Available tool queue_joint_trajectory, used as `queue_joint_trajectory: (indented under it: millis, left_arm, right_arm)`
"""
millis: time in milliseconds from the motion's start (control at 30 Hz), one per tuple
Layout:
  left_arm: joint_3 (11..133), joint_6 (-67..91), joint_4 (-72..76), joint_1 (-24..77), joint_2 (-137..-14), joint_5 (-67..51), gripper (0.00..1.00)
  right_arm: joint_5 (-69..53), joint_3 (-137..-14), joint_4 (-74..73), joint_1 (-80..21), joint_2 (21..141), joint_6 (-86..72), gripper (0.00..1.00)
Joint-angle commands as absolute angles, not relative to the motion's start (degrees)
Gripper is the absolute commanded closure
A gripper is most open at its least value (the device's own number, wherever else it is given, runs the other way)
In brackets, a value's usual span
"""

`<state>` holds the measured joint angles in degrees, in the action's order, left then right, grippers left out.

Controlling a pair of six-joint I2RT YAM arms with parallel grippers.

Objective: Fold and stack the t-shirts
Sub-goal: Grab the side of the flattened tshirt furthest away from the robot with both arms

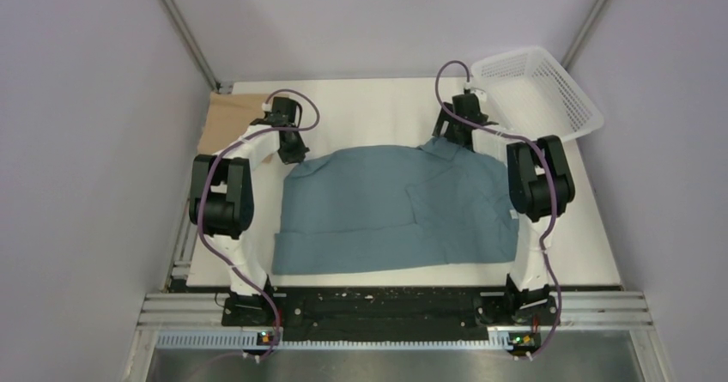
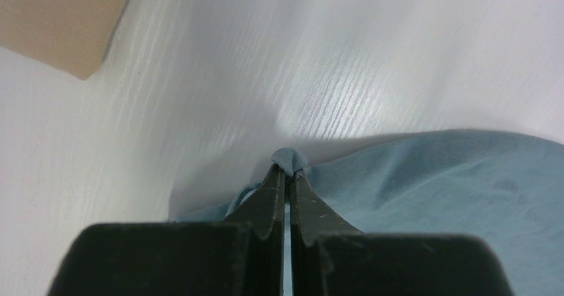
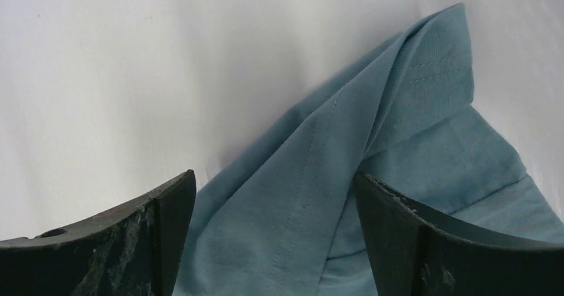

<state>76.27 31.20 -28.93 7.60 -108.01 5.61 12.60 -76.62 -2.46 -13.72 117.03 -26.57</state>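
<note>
Arms stretched forward: your left gripper (image 2: 287, 171) pinched the blue shirt (image 1: 386, 210), your right gripper (image 3: 274, 176) gaped over it; the tan shirt (image 1: 230, 118) lay half hidden.

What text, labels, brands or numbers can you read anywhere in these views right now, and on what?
No text can be read in any view.
The dusty teal-blue cloth t-shirt shows plain fabric and stitching, with a small white label at its right edge, too small to read.
The tan-beige cloth shirt and the white plastic mesh basket show no markings.
The small boards at the arm bases show only lit dots; any print is too small to read.
</note>
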Motion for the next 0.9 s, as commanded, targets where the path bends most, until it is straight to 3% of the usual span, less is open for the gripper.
queue_joint_trajectory:
  millis: [0,367,600,867]
  left_arm:
    - [76.24,31.29,-28.13,7.65,-105.6,6.46,1.0]
    - [76.47,31.38,-28.6,7.56,-105.91,7.12,1.0]
    - [76.88,31.42,-28.62,7.56,-105.86,6.43,1.0]
    - [76.52,31.28,-28.74,7.56,-105.19,7.27,1.0]
  right_arm:
    - [12.52,-75.67,-1.17,-13.58,113.01,-24.38,0.13]
    - [6.3,-81.13,-0.51,-13.54,119.99,-25.72,0.14]
    - [-3.6,-80.14,10.04,-13.69,119.07,-28.84,0.22]
    - [-3.2,-80.66,10.65,-13.71,121.75,-30.37,0.25]
